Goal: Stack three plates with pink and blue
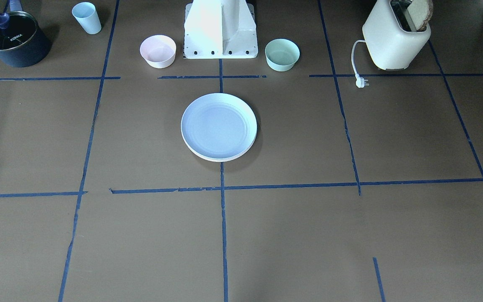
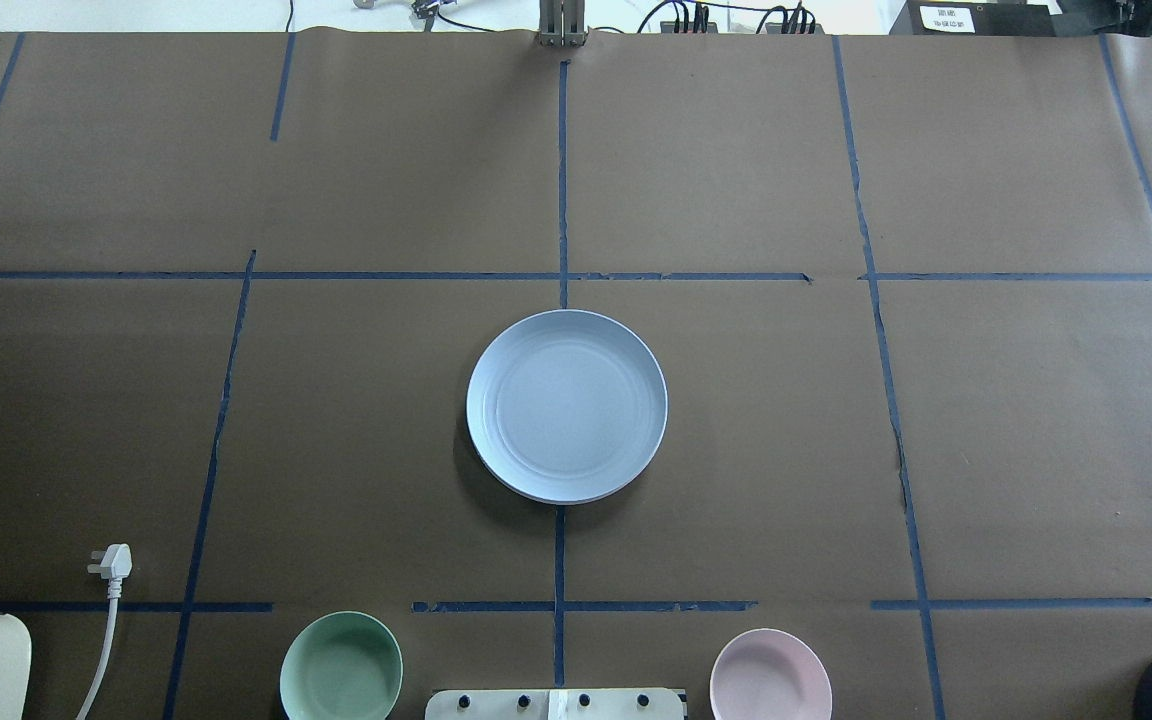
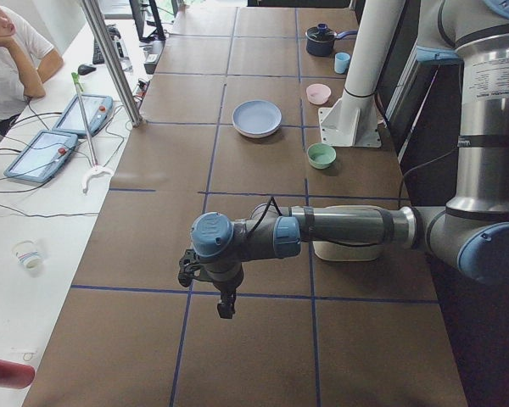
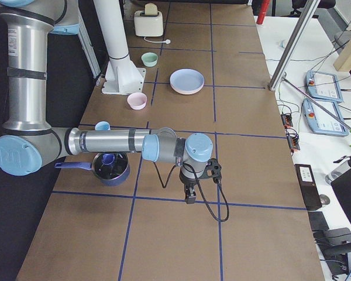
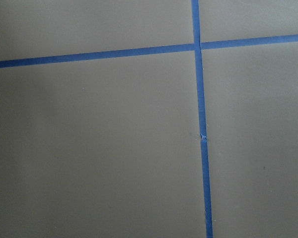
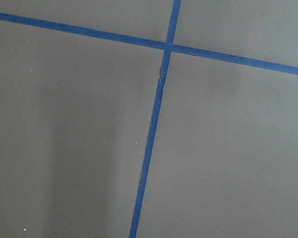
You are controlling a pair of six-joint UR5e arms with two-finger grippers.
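A pale blue plate [image 1: 218, 125] lies on top of a stack at the table's middle; it also shows in the overhead view [image 2: 566, 404]. A cream rim [image 1: 220, 159] of a plate shows beneath it. No pink plate shows by itself. My left gripper [image 3: 226, 309] hangs over bare table far from the stack, and shows only in the exterior left view. My right gripper [image 4: 189, 198] hangs over bare table at the other end, and shows only in the exterior right view. I cannot tell whether either is open or shut. Both wrist views show only brown paper and blue tape.
A small pink bowl [image 1: 158, 50] and a mint bowl [image 1: 282, 54] flank the robot base [image 1: 220, 31]. A toaster [image 1: 394, 42] with its plug [image 1: 361, 82], a dark pot [image 1: 13, 40] and a blue cup [image 1: 86, 17] stand along the robot's edge.
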